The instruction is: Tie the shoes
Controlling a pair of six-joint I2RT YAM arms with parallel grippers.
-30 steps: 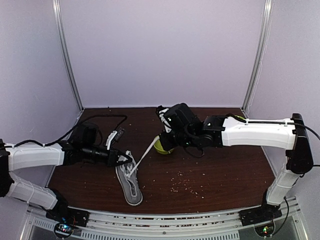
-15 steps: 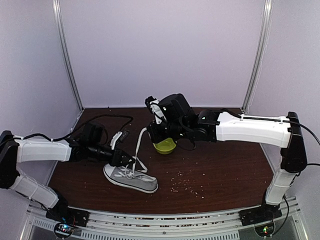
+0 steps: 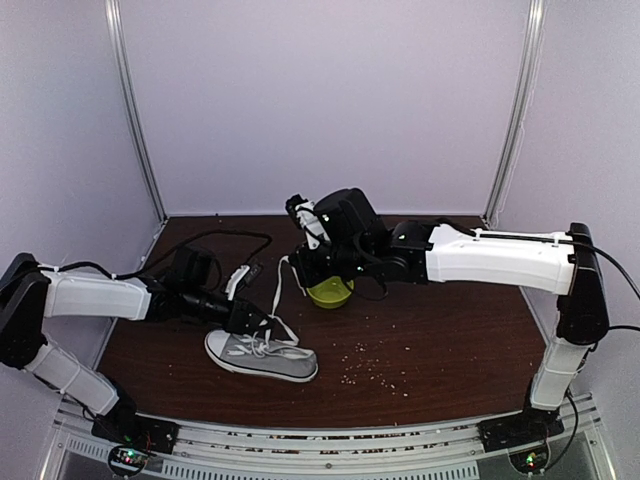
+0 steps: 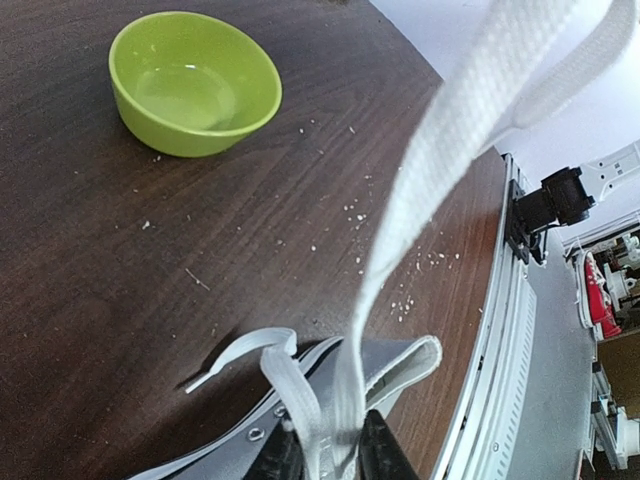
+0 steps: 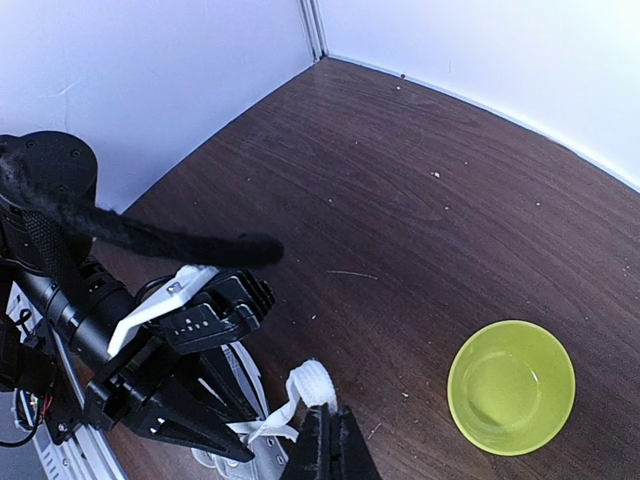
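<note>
Pale crumbs [image 3: 365,372] are scattered over the dark wooden counter [image 3: 450,340] toward its front edge. Just left of them the grey sneaker [image 3: 262,357] sits upright on its sole in the near-left part of the counter, with its toe pointing left and its white rim showing.

The left gripper [image 4: 322,462] reaches in low from the left and is at the laced top of the sneaker. Its 2 fingers stand a little apart, with strands of white lace [image 4: 400,230] between them. Whether they pinch those strands cannot be told.

From there 1 long strand of the lace rises up and away from the sneaker to the right gripper [image 5: 325,440], which hangs above the counter just behind the sneaker. Its fingers are pressed together, and the looped end of the lace is caught at their tips.

Beyond that, near the middle of the counter, stands a green bowl [image 3: 332,294], upright and well apart from the sneaker. From the top view the right arm partly covers it. A black cable [image 3: 215,238] curves across the far-left part of the counter, in front of the pale back wall [image 3: 320,110].
</note>
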